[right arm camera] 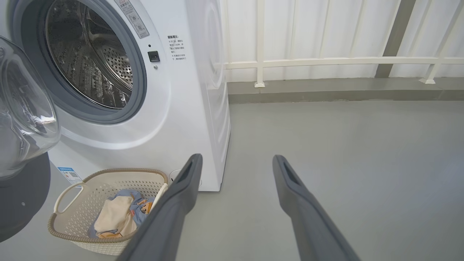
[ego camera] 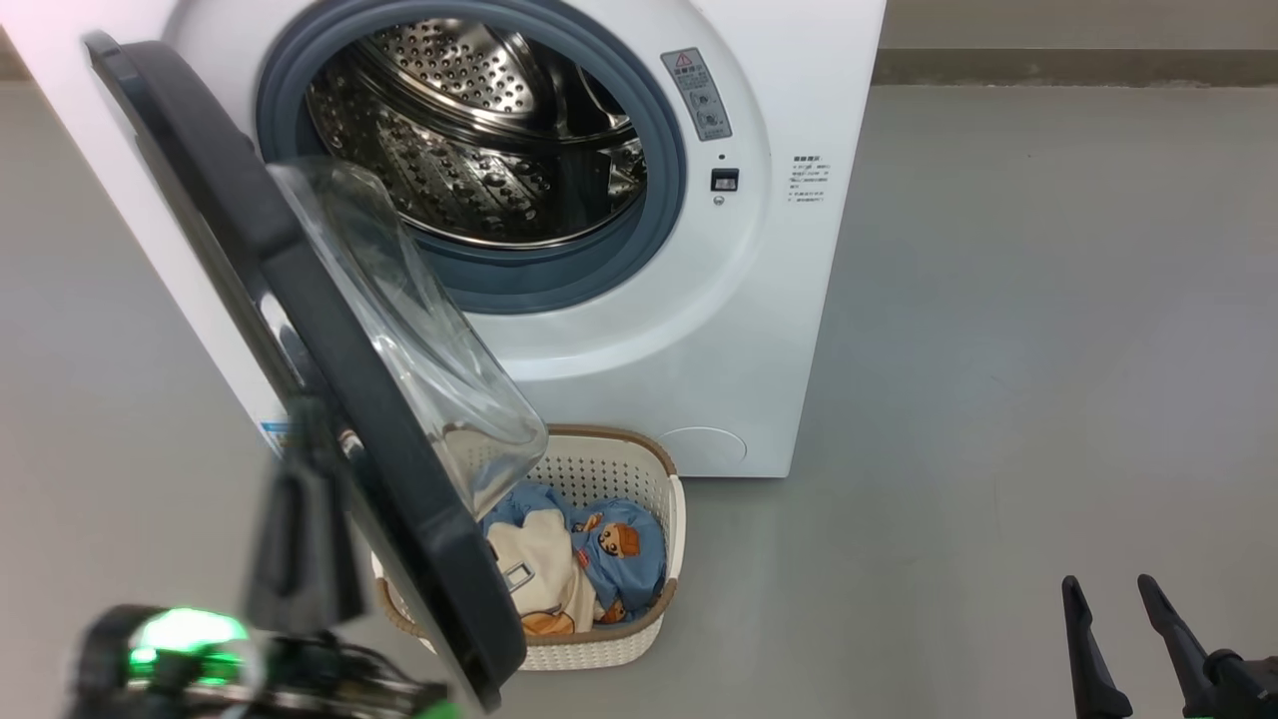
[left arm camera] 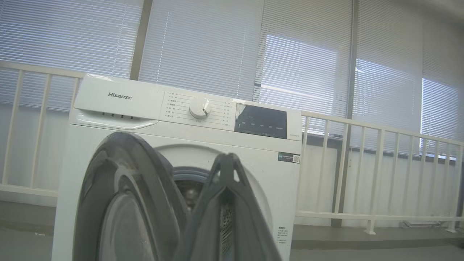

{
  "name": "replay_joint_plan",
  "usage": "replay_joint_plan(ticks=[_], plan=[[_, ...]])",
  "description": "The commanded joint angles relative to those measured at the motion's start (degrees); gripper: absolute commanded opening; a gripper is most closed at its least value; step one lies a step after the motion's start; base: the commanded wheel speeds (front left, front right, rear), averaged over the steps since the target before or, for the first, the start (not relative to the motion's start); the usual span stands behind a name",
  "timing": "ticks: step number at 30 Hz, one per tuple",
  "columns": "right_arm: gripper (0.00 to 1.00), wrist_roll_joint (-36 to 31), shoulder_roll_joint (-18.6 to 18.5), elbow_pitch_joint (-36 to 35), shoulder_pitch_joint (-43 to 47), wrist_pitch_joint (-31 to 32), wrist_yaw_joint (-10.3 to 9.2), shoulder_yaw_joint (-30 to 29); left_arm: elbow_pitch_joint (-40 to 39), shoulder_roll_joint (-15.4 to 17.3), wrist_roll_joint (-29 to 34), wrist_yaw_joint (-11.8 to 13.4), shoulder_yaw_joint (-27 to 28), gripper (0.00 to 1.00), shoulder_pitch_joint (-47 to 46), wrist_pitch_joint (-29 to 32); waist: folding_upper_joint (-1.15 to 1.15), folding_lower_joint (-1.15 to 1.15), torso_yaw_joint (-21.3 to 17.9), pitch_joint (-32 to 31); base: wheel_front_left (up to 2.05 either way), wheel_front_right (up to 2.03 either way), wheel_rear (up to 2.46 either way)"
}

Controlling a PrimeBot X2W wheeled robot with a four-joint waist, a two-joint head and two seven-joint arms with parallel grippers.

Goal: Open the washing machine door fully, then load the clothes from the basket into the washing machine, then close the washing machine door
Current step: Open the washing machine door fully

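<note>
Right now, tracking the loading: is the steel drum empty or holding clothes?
Empty: the perforated steel drum shows bare metal; blue bear-print clothes lie in the cream perforated basket.

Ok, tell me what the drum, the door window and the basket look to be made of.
Drum: bright metal, likely stainless steel; mirror-like reflections and punched holes.
Door window: clear, glossy dome, glass or clear plastic; you see through it and it carries highlights.
Basket: cream moulded plastic, matt, with a regular hole grid; its brown rim looks woven but is probably plastic too.
</note>
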Motion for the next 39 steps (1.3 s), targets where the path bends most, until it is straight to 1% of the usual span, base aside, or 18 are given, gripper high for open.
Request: replay_joint_plan(ticks=[1, 6, 7, 9, 11, 13, 16, 22, 32, 39], plan=[[1.0, -0.08, -0.31, -1.15, -0.1, -0.69, 0.09, 1.1, -1.91, 0.44, -0.2, -0.34, -3.16, 0.0, -2.27, 1.16, 0.0, 0.0, 0.27, -0.02, 0.0, 0.0, 0.0], [1.0, -0.01, 0.03, -0.95, -0.47, -0.69, 0.09, 1.33, 0.48, 0.44, -3.63, 0.12, -11.61, 0.0, -2.82, 4.75, 0.0, 0.0, 0.43, 0.14, 0.0, 0.0, 0.0], [1.0, -0.01, 0.03, -0.95, -0.47, -0.69, 0.09, 1.33, 0.48, 0.44, -3.63, 0.12, -11.61, 0.0, -2.82, 4.75, 0.0, 0.0, 0.43, 0.14, 0.0, 0.0, 0.0], [1.0, -0.02, 0.13, -0.95, -0.62, -0.69, 0.09, 1.41, 2.33, 0.44, -6.34, 0.53, -14.08, 0.0, -2.75, 6.41, 0.0, 0.0, 0.43, 0.27, 0.0, 0.0, 0.0], [1.0, 0.0, 0.23, -0.99, -0.65, -0.69, 0.09, 1.4, 4.73, 0.44, -8.6, 1.23, -15.36, 0.0, -2.81, 7.81, 0.0, 0.0, 0.48, 0.41, 0.0, 0.0, 0.0], [1.0, 0.06, 0.32, -0.98, -0.65, -0.69, 0.09, 1.46, 7.57, 0.44, -10.38, 1.84, -15.9, 0.0, -2.85, 9.1, 0.0, 0.0, 0.45, 0.61, 0.0, 0.0, 0.0], [1.0, 0.2, 0.31, -0.94, -0.72, -0.69, 0.09, 1.5, 11.83, 0.55, -11.04, 2.55, -16.09, 0.0, -3.12, 10.45, 0.0, 0.0, 0.36, 0.98, 0.0, 0.0, 0.0], [1.0, 0.33, 0.08, -1.05, -1.14, -0.69, 0.09, 1.47, 17.71, 0.52, -10.88, 4.4, -16.59, 0.0, -3.86, 10.76, 0.0, 0.0, 0.29, 2.23, 0.0, 0.0, 0.0], [1.0, 0.51, 0.15, -0.93, -1.66, -0.69, 0.09, 1.16, 20.05, 0.48, -9.19, 7.49, -17.89, 0.0, -5.12, 9.46, 0.0, 0.0, 1.88, 4.05, 0.0, 0.0, 0.0], [1.0, 0.49, -0.03, -0.95, -1.83, -0.69, 0.09, 1.17, 19.75, 0.52, -8.7, 8.21, -18.44, 0.0, -5.13, 9.51, 0.0, 0.0, 4.51, 4.88, 0.0, 0.0, 0.0]])
